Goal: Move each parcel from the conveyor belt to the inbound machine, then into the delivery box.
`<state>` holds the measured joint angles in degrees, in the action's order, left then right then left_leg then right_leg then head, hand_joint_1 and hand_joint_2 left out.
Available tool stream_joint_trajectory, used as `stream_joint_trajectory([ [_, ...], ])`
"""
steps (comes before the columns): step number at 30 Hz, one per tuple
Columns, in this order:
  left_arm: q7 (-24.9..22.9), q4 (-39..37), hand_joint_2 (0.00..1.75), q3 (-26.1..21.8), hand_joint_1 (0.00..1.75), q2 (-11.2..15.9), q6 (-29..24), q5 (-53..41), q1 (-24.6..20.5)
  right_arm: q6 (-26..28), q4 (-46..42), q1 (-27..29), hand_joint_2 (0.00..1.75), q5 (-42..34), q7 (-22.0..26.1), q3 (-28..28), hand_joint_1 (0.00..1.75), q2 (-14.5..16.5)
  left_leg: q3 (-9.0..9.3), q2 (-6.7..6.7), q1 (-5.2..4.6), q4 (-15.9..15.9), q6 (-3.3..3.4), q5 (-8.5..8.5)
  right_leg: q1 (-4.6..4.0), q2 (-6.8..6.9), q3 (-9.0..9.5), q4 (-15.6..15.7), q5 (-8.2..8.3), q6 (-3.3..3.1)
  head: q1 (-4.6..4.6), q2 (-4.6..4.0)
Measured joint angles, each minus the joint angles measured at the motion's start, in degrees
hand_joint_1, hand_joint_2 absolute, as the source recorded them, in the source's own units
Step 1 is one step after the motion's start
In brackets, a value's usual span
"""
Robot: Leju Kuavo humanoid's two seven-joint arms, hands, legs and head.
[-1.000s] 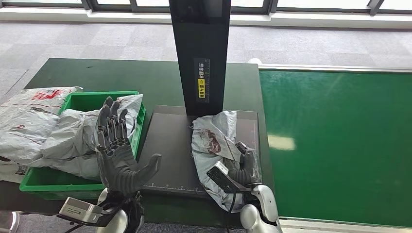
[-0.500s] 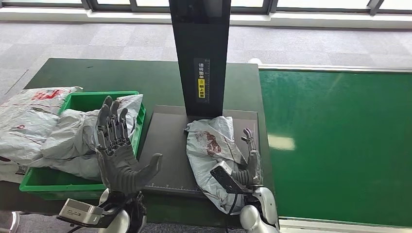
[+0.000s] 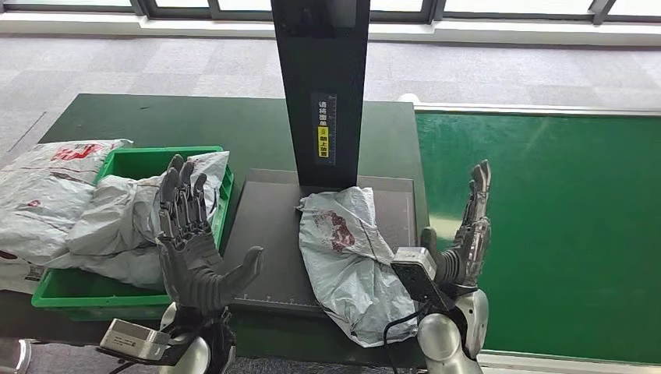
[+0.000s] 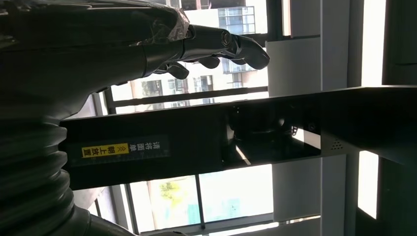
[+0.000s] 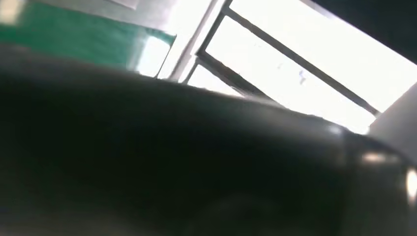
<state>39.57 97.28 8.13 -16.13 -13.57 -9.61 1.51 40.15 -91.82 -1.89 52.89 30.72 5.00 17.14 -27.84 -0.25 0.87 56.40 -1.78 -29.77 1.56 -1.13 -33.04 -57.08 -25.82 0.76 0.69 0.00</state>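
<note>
A crumpled grey parcel point(image 3: 348, 253) with a dark red print lies on the black platform of the inbound machine point(image 3: 269, 234), under its dark post point(image 3: 321, 86). My right hand point(image 3: 466, 234) stands raised just right of the parcel, fingers straight up and apart, holding nothing. To the platform's left, my left hand point(image 3: 191, 245) is also upright, fingers spread and empty, in front of the green delivery box point(image 3: 131, 163). The left wrist view shows the left hand's fingers point(image 4: 216, 44) before the machine's post point(image 4: 196, 142). Grey parcels point(image 3: 117, 218) fill the box.
The green conveyor belt point(image 3: 546, 226) runs along the right, bare of parcels. More grey and white parcels point(image 3: 43, 191) lie heaped left of the box on the dark green table point(image 3: 218, 125). Grey carpet and windows lie beyond.
My right hand let go of the parcel on the platform, then rose and swung right over the belt's edge with fingers extended. The left hand stayed put.
</note>
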Motion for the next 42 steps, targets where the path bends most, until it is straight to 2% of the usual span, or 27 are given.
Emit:
stream_joint_trajectory([
  [1, -0.4, -0.3, 1.75, 0.0, 0.0, 0.0, 0.1, -0.2, 0.0, 0.0, -1.8, 0.3, 1.75, -1.5, 1.0, -0.4, 0.0, 0.0, 0.01, 0.0, -0.01, 0.0, 0.0, 0.0, 0.0, 0.0, 0.0, 0.0, 0.0, 0.0, 0.0, 0.0],
  [4, -2.4, -2.9, 1.75, 0.0, 0.0, 0.0, -0.5, -2.3, -0.5, 0.0, -7.9, 1.4, 1.75, -7.5, 4.7, -2.2, 0.0, 0.0, 0.04, 0.0, -0.02, 0.0, 0.0, 0.0, 0.01, -0.01, 0.01, 0.0, 0.0, 0.0, -0.01, 0.0],
  [8, -6.3, -10.4, 1.75, 0.0, 0.0, 0.0, -4.2, -9.5, -2.4, 0.0, -15.1, 2.8, 1.75, -13.3, 8.4, -4.5, 0.0, 0.0, 0.07, 0.06, -0.05, 0.0, 0.01, -0.01, 0.03, -0.03, 0.0, 0.0, 0.0, 0.0, -0.01, 0.0],
  [12, -9.8, -21.4, 1.75, 0.0, 0.0, -0.2, -7.0, -16.8, -6.4, 0.0, -19.8, 3.5, 1.75, -14.5, 9.2, -5.2, 0.0, 0.0, 0.09, 0.1, -0.05, 0.0, 0.01, -0.01, 0.04, -0.05, 0.03, 0.0, 0.02, 0.0, 0.0, 0.0],
  [17, -11.2, -32.4, 1.75, 0.0, 0.0, -0.8, -7.9, -20.3, -10.2, 0.0, -22.3, 3.9, 1.75, -14.5, 9.2, -5.6, 0.0, 0.0, 0.11, 0.13, -0.05, 0.0, 0.01, 0.0, 0.03, -0.09, 0.03, 0.0, 0.05, 0.0, 0.01, 0.0],
  [23, -11.2, -37.6, 1.75, 0.0, 0.0, -1.2, -8.0, -20.4, -11.8, -0.1, -23.5, 4.1, 1.75, -14.5, 9.2, -5.7, 0.0, 0.0, 0.09, 0.13, -0.04, 0.0, 0.01, 0.0, 0.03, -0.09, 0.01, 0.0, 0.05, 0.0, 0.01, 0.0],
  [34, -12.2, -41.6, 1.75, 0.0, 0.0, -1.6, -8.0, -21.9, -13.2, -0.1, -23.9, 4.2, 1.75, -14.4, 9.2, -6.0, 0.0, 0.0, 0.09, 0.13, -0.04, 0.0, 0.01, 0.0, 0.03, -0.09, 0.03, 0.0, 0.05, 0.0, 0.01, 0.0],
  [42, -14.7, -53.0, 1.75, 2.2, 0.0, -2.6, -10.0, -23.3, -17.4, -0.1, -24.0, 4.1, 1.75, -14.5, 9.3, -5.9, 0.0, 0.0, 0.08, 0.12, -0.04, 0.0, 0.01, 0.0, 0.04, -0.08, 0.05, 0.0, 0.05, 0.0, 0.01, 0.0],
])
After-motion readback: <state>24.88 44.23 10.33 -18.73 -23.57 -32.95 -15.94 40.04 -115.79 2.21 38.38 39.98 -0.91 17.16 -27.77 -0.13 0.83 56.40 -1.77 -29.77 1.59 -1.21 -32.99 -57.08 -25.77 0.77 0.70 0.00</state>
